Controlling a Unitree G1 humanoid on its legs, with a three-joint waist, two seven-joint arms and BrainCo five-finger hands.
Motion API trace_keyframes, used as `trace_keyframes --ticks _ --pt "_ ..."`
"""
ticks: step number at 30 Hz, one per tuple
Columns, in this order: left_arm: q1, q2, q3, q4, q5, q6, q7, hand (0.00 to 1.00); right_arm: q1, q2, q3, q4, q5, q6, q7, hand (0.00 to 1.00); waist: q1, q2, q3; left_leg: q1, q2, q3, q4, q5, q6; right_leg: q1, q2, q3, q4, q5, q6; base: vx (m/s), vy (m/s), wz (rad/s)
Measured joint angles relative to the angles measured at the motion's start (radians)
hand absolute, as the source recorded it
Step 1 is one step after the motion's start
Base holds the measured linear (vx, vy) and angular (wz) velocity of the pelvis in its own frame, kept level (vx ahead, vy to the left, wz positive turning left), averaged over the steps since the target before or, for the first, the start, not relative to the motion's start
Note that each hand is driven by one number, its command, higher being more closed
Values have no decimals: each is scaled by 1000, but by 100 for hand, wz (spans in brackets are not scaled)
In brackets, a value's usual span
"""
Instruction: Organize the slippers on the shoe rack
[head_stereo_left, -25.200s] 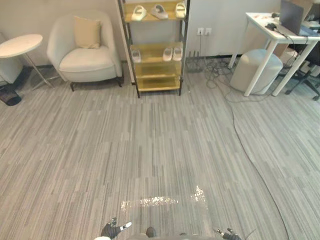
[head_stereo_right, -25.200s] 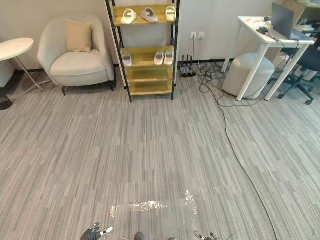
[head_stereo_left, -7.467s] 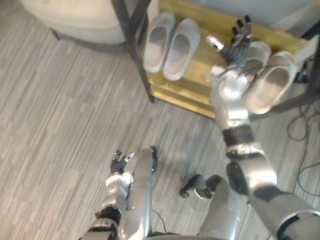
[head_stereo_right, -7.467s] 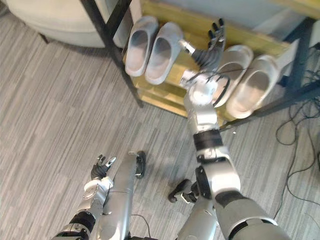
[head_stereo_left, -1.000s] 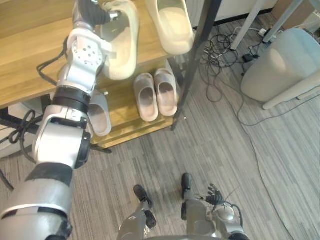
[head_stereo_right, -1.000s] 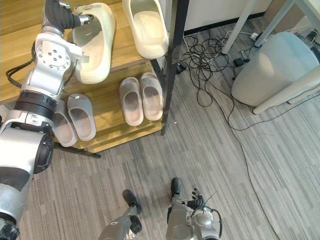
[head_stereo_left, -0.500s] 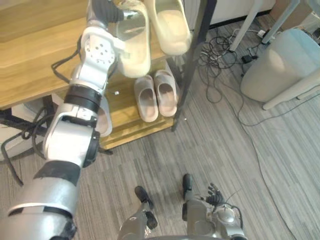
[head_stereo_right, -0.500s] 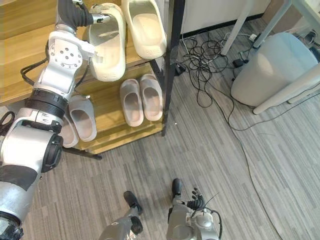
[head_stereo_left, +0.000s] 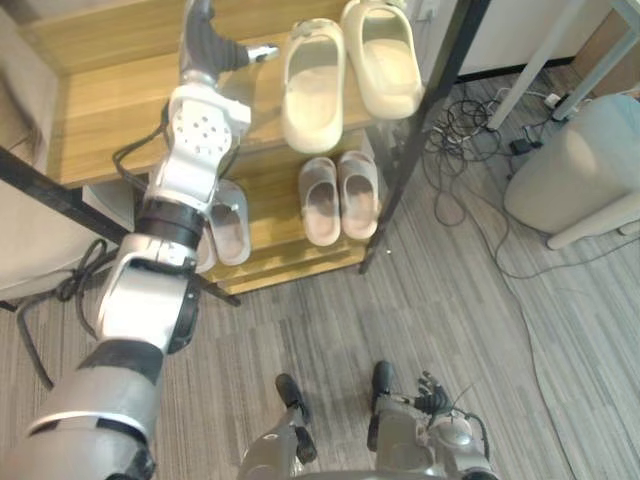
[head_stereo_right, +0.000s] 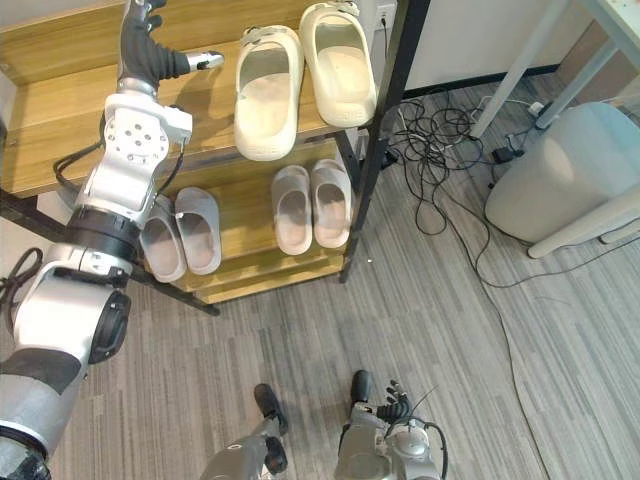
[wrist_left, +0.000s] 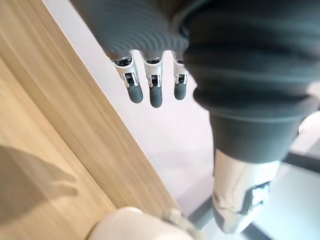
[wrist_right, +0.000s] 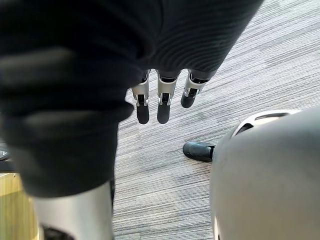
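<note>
Two cream slippers (head_stereo_left: 312, 85) (head_stereo_left: 380, 58) lie side by side at the right end of the wooden rack's top shelf (head_stereo_left: 110, 100). My left hand (head_stereo_left: 205, 40) is raised over that shelf, just left of the nearer slipper and apart from it, open with straight fingers (wrist_left: 152, 90) and nothing in it. The toe of that slipper (wrist_left: 135, 222) shows in the left wrist view. On the lower shelf stand one grey pair (head_stereo_right: 292, 208) (head_stereo_right: 330, 200) and another pair (head_stereo_right: 197, 228) partly behind my left arm. My right hand (head_stereo_right: 395, 405) hangs low over the carpet, open.
The rack's black right post (head_stereo_left: 440, 100) stands beside the cream slippers. A tangle of cables (head_stereo_left: 455, 130) lies on the carpet to the right, with a grey round pouf (head_stereo_left: 575, 170) and white desk legs (head_stereo_left: 530, 60) beyond. A beige armchair (head_stereo_left: 30, 230) is at the left.
My left hand has slid the cream slipper right beside the other one, let it go, and drawn back to the left. The camera has shifted too.
</note>
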Motion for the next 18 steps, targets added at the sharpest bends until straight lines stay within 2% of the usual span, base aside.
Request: trace_keyframes --ticks 3,6,10,14,18 --pt "93 -52 33 -75 -34 -4 8 0 0 -3 0 10 0 3 -1 0 11 12 -7 4 -2 -18 0 1 1 16 -5 -16 -2 -2 2 6 61 16" --pt "194 -87 36 -133 -81 -11 10 0 2 -4 1 13 -2 15 -1 0 19 13 -12 26 -6 -22 -2 -2 -3 43 -5 -27 -7 -9 0 2 45 9" --pt "317 -170 33 -194 -174 -31 10 0 2 -6 29 11 -2 28 -5 0 25 17 -18 42 -3 -36 -6 -8 -10 73 -1 -50 -15 -15 -2 -4 33 9" --pt "380 -248 -5 -209 -261 -43 9 0 3 -5 40 3 -3 38 -7 0 26 17 -24 58 0 -44 -6 -11 -13 100 4 -62 -23 -22 -13 16 22 8" --pt "396 -282 -55 -219 -295 -43 4 0 2 -4 60 -4 -3 42 -8 0 28 17 -24 72 0 -44 -6 -17 -16 116 4 -67 -27 -28 -12 41 25 2"
